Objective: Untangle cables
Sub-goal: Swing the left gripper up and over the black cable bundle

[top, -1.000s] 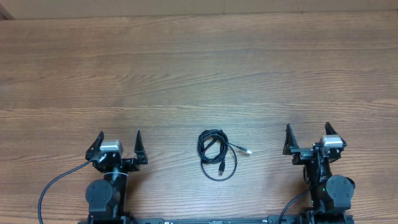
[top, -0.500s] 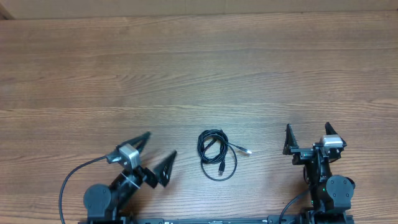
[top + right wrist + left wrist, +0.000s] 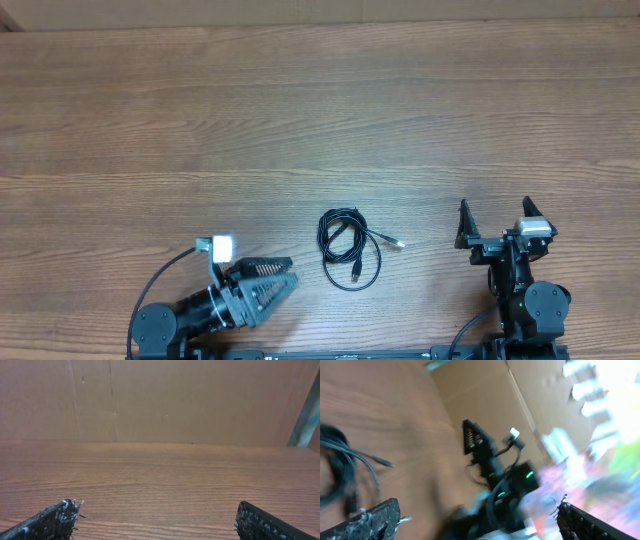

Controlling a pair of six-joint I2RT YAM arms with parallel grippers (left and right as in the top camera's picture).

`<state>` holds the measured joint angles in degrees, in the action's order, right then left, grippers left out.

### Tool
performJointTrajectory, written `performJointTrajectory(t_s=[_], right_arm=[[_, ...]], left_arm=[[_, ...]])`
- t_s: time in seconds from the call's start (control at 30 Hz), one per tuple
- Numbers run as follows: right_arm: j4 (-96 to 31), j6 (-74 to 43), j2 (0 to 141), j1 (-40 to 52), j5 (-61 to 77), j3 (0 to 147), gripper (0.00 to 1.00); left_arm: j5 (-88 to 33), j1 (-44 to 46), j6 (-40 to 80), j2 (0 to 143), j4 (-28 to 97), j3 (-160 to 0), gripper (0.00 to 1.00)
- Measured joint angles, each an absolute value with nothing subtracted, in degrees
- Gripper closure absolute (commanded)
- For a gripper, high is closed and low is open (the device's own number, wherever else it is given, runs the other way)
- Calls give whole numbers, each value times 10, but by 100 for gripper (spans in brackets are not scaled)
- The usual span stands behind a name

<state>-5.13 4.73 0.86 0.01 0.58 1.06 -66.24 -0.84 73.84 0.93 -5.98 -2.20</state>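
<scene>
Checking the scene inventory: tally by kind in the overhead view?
Cable tangle: 1 (cords inside too fine to count)
Grippers: 2 (left gripper, right gripper, both open)
Table: 1
Total: 4

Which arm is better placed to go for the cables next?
Left. The left gripper, open, points at the cables and sits nearer; the right gripper faces straight ahead, not toward them.

cables (image 3: pixel 349 249) on table (image 3: pixel 300 120) | between left claw (image 3: pixel 292 273) and right claw (image 3: pixel 494 206)
</scene>
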Motion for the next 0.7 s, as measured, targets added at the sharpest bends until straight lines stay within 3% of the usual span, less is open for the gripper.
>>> performJointTrajectory(t_s=[0.2,0.37,0.53,0.7], right_arm=[[-51,48,9,0,6,11,0],[-51,47,9,0,6,11,0],[-51,47,9,0,6,11,0],[-51,47,9,0,6,11,0]], left_arm=[[-550,-8,956,10,-213,-20,0],[-406,-8,1088,10,-221,-21,0],[-311,-8,1127,22,-129,-79,0],[-269,-8,1079,83,22,-222,0]])
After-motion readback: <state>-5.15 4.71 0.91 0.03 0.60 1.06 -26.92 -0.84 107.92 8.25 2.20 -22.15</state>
